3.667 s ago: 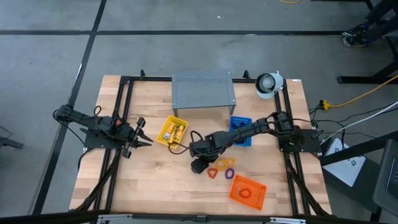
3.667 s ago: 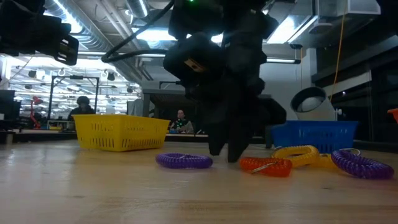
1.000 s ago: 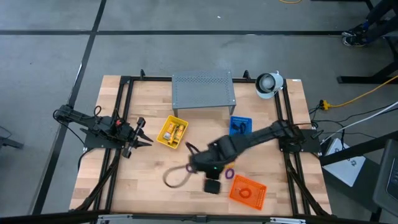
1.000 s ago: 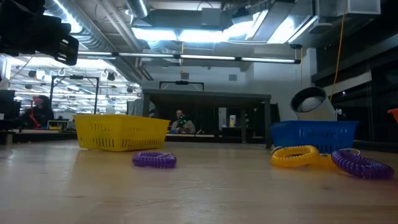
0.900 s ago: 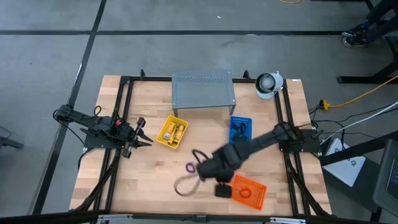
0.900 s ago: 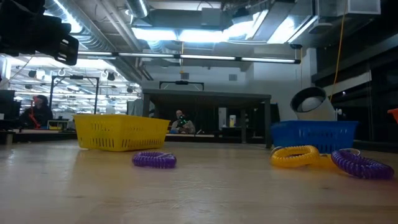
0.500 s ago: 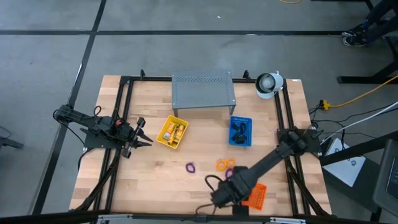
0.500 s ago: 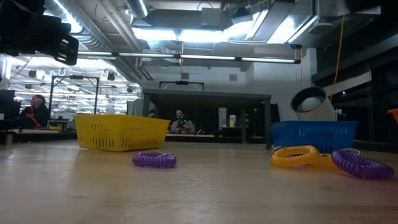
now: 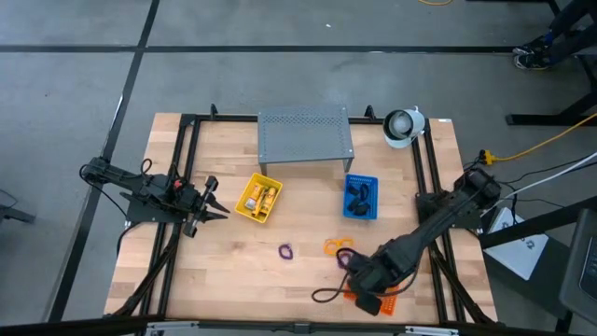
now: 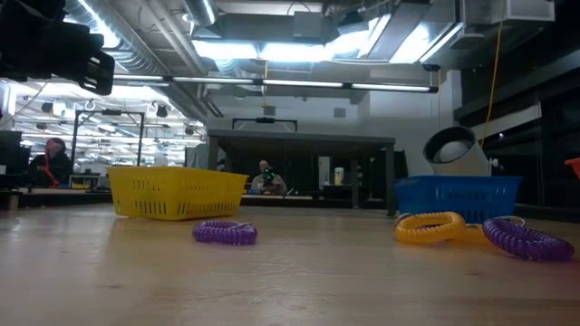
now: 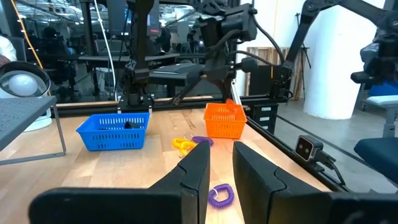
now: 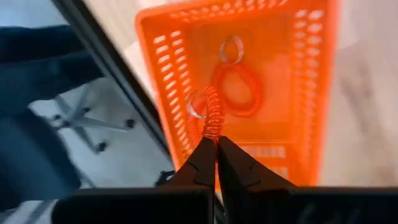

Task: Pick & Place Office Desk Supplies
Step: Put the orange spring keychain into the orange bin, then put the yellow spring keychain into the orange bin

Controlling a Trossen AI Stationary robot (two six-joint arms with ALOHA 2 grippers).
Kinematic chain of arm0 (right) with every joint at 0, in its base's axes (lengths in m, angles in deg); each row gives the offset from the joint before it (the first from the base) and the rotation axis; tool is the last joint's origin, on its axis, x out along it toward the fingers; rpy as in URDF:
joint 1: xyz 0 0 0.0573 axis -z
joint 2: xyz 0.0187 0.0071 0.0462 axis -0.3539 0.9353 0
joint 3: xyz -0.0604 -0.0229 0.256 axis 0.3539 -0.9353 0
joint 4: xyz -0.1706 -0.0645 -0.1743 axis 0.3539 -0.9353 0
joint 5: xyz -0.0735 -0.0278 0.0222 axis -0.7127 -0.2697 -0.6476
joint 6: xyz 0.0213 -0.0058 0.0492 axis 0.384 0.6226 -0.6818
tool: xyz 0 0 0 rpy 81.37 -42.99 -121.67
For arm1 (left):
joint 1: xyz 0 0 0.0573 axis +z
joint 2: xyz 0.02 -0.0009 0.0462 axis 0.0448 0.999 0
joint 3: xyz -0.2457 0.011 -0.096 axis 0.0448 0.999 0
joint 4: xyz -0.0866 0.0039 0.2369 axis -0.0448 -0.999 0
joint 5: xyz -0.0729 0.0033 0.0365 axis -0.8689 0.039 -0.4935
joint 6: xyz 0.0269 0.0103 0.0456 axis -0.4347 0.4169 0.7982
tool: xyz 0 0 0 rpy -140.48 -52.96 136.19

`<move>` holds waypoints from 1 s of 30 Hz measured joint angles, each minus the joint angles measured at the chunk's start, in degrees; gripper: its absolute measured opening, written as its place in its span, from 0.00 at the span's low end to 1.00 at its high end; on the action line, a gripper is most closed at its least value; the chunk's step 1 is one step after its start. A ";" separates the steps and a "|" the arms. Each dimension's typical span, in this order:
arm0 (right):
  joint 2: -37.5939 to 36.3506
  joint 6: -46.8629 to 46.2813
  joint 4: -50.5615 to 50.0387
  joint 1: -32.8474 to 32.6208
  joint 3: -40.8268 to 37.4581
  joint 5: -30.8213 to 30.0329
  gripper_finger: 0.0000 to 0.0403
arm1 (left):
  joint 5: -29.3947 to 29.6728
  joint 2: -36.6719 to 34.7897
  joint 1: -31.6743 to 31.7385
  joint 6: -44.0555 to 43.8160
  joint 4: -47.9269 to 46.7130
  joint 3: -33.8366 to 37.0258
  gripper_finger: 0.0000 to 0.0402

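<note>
Orange plastic makes up the small tray (image 12: 249, 93) at the near right part of the wooden bench (image 9: 224, 271). The right tool (image 12: 216, 146) hangs right over this tray. Its two dark fingers are pressed together on an orange loop (image 12: 213, 118), which sticks out from the tips above the tray. A red loop (image 12: 239, 90) with a small metal ring already lies flat inside the tray.

From above, the right arm reaches from the right side of the bench toward the near edge, and the right tool (image 9: 366, 301) covers part of the orange tray (image 9: 390, 302).

A purple loop (image 9: 286, 250) lies alone on the bare wood, near the middle of the bench. A yellow loop (image 9: 333, 246) and another purple loop (image 9: 346, 258) lie close together a little to the right of it, between the blue tray (image 9: 360, 198) and the orange tray. Small black clips (image 9: 360, 193) sit inside the blue tray. The yellow tray (image 9: 258, 199) holds yellow-and-white packets (image 9: 261, 197). A grey metal stand (image 9: 305, 137) with little holes stands at the far side of the bench, behind both of these trays.

The left tool (image 9: 211, 199) waits at the left edge of the bench, well apart from all the things. Its fingers (image 11: 193, 171) have a narrow gap between them and hold nothing.
</note>
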 joint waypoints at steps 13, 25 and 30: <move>-2.42 -7.07 15.64 0.04 -12.25 -0.94 0.01 | 0.00 0.00 0.00 0.00 0.00 0.00 0.16; -2.42 -12.12 14.58 -0.14 -13.23 -0.92 0.30 | 0.00 0.00 0.00 0.00 0.00 0.02 0.16; -2.99 -13.90 15.20 -0.07 -12.76 1.58 0.48 | 0.00 0.00 0.00 0.00 0.00 0.00 0.17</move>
